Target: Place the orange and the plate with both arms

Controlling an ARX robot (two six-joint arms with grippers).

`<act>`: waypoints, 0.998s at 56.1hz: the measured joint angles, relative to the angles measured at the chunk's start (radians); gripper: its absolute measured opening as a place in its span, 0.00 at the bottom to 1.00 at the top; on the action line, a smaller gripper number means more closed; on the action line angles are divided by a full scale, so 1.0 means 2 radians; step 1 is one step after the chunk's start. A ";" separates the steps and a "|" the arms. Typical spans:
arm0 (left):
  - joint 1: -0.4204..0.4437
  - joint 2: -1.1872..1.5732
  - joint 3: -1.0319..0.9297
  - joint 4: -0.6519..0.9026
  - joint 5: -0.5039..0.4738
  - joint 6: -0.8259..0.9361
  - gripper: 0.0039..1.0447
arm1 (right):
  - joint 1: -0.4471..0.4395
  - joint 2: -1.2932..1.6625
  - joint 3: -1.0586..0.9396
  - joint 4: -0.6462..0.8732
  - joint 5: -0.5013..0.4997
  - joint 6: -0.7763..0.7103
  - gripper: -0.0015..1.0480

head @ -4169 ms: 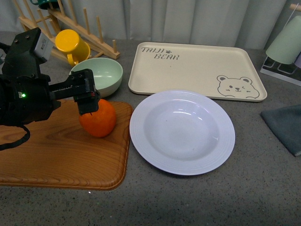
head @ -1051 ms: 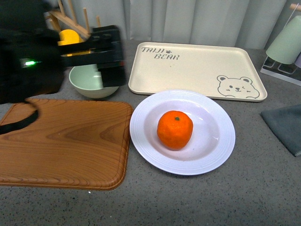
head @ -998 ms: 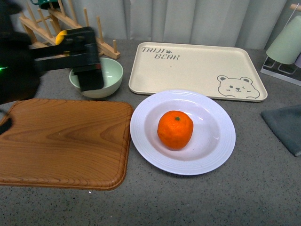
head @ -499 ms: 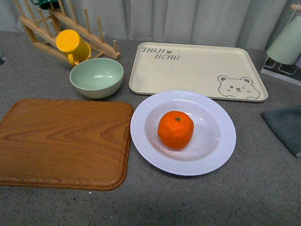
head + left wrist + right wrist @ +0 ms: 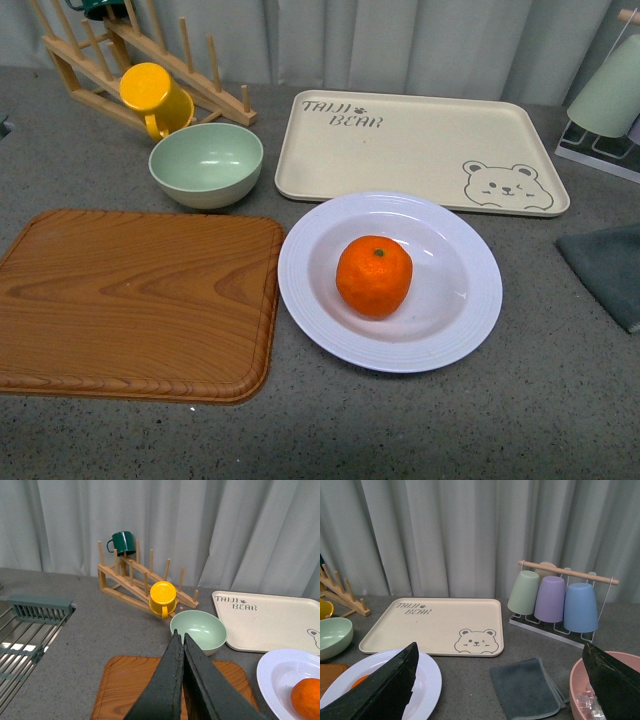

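Withdrawn, left pincer (image 5: 180,639) is closed, well apart from orange (image 5: 374,276) on plate (image 5: 472,322); right pincer (image 5: 500,652) gapes.

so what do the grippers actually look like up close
The left gripper has two flat, dark charcoal fingers tapering to thin tips, with a matte surface. The right gripper shows the same dark wedge-shaped fingers. No cables or markings show; the front view shows neither arm.

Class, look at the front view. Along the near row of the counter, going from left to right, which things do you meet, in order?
wooden cutting board → plate, with the orange in it → grey cloth
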 joint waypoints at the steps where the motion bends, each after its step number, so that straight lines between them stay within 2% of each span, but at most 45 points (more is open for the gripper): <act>1: 0.000 -0.006 0.000 -0.006 0.000 0.000 0.04 | 0.000 0.000 0.000 0.000 0.000 0.000 0.91; 48: 0.001 -0.161 0.000 -0.158 0.000 0.000 0.04 | 0.000 0.000 0.000 0.000 0.000 0.000 0.91; 53: 0.001 -0.215 0.000 -0.229 0.001 0.000 0.04 | 0.000 0.000 0.000 0.000 0.000 0.000 0.91; 56: 0.001 -0.238 0.000 -0.243 0.001 0.000 0.04 | 0.000 0.000 0.000 0.000 0.000 0.000 0.91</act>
